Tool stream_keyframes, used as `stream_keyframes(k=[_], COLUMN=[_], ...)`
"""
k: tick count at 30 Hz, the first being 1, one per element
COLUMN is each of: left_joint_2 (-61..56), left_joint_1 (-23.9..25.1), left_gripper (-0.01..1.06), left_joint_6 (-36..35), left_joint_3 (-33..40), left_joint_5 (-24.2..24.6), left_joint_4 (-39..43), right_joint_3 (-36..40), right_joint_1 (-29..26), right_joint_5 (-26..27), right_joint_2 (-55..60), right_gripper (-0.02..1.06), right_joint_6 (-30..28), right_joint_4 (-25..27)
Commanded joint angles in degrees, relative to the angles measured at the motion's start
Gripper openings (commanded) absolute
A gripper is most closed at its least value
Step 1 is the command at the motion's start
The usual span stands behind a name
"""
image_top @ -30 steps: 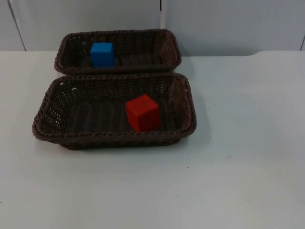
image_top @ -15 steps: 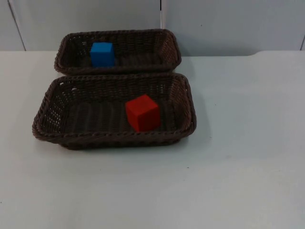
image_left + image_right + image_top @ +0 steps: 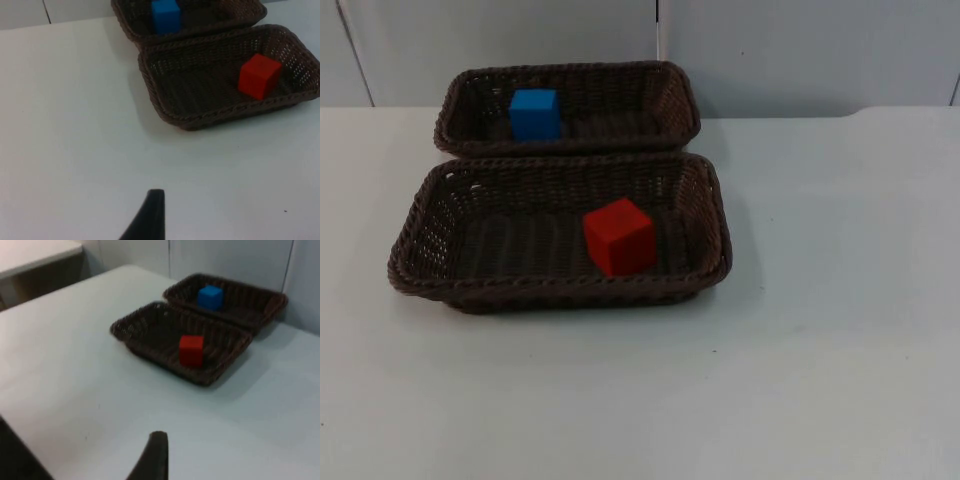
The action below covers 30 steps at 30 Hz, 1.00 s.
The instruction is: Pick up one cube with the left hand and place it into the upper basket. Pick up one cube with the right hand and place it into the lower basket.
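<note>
The blue cube (image 3: 535, 113) sits in the upper basket (image 3: 665, 75), toward its left end and close to the back wall. The red cube (image 3: 619, 236) rests on the floor of the lower basket (image 3: 715, 215), right of centre and turned a little askew. Both baskets are dark brown wicker, set on the white table (image 3: 820, 350) with their long sides touching, the upper one against the grey partition wall (image 3: 770, 50).

My left gripper (image 3: 150, 215) hangs above bare table, well apart from the baskets; from its wrist I see the lower basket's near corner with the red cube (image 3: 259, 75) and the blue cube (image 3: 165, 15) beyond. One black fingertip shows, so I cannot tell how my pincer stands.

My right gripper (image 3: 152, 457) likewise hangs over bare table, well away, looking toward both baskets with the red cube (image 3: 191, 350) and blue cube (image 3: 209, 296) inside; its state I cannot tell either.
</note>
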<state>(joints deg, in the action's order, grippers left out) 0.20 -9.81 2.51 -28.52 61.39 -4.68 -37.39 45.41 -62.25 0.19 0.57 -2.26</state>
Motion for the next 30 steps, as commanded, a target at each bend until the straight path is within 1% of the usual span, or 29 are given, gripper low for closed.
stream_keyframes(k=[1,4,7,9,11,24,25,26,27,28,30], left_joint_2=[-0.2,-0.2,-0.2,-0.2,-0.2,-0.2,-0.2,-0.2,-0.2,-0.2,-0.2], left_joint_1=[0.0,0.0,0.0,0.0,0.0,0.0,0.0,0.0,0.0,0.0,0.0], left_gripper=[0.9,0.9,0.9,0.9,0.9,0.9,0.94,0.99,0.99,1.05,1.05], left_joint_6=[-0.3,0.0,0.1,0.1,0.1,0.1,0.1,0.1,0.1,0.1,0.1], left_joint_3=[0.2,0.2,0.2,0.2,0.2,0.2,0.2,0.2,0.2,0.2,0.2], left_joint_5=[0.2,0.2,0.2,0.2,0.2,0.2,0.2,0.2,0.2,0.2,0.2], left_joint_4=[0.2,-0.1,-0.4,-0.4,-0.4,-0.4,-0.4,-0.4,-0.4,-0.4,-0.4], right_joint_3=[1.1,3.0,4.8,6.8,7.7,7.8,7.8,7.8,7.8,7.8,7.8], right_joint_1=[-0.1,-0.1,-0.1,-0.1,-0.1,-0.1,-0.1,-0.1,-0.1,-0.1,-0.1], right_joint_5=[-1.3,-0.7,-0.4,0.9,0.7,0.4,0.4,0.4,0.4,0.4,0.4], right_joint_2=[-0.2,-0.2,-0.2,-0.2,-0.2,-0.2,-0.2,-0.2,-0.2,-0.2,-0.2], right_gripper=[0.82,0.82,0.82,0.82,0.82,0.82,0.82,0.86,0.86,0.91,1.05], right_joint_6=[-0.6,-0.6,-0.6,-0.6,-0.6,-0.6,-0.6,-0.6,-0.6,-0.6,-0.6], right_joint_4=[1.7,2.6,2.6,2.3,2.3,2.3,2.3,2.3,2.3,2.3,2.3])
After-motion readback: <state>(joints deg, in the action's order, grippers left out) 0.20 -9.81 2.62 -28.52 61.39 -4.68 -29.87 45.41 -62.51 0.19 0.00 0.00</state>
